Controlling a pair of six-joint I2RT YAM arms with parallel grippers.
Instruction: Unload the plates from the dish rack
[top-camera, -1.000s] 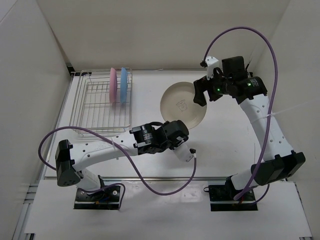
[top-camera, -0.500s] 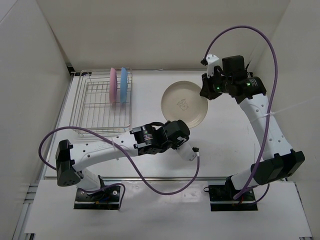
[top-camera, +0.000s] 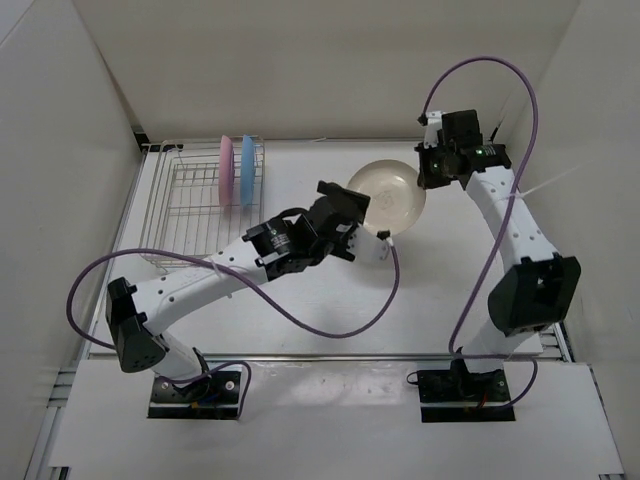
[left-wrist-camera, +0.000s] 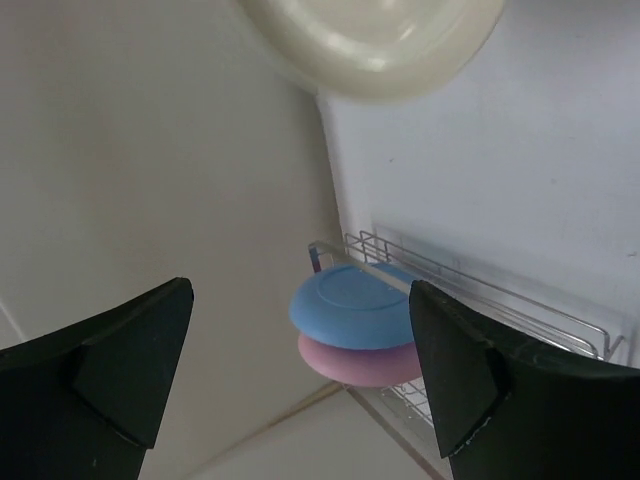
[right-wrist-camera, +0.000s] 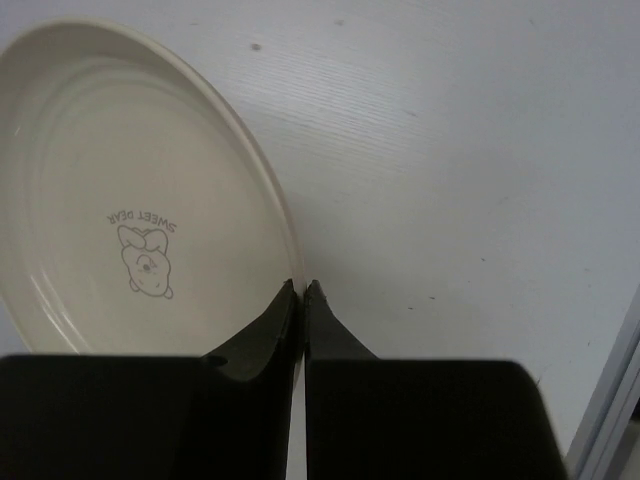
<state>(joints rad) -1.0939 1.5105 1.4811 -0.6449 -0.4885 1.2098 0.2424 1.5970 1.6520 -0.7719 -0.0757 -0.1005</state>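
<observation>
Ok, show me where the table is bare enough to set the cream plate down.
Bare table: the near-right patch between the purple cable and the right arm, and the far strip between dish rack and cream plate. Crowded: the rack's far end, holding pink plate and blue plate.

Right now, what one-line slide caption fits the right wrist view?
Right end effector shut on the cream plate at its rim, bear print facing the camera, white table behind.

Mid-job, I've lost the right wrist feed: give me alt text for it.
The right gripper is shut on the rim of the cream plate, at the bottom centre of the view. The plate's face carries a small printed bear with lettering, upside down here; the white table fills the rest.
</observation>
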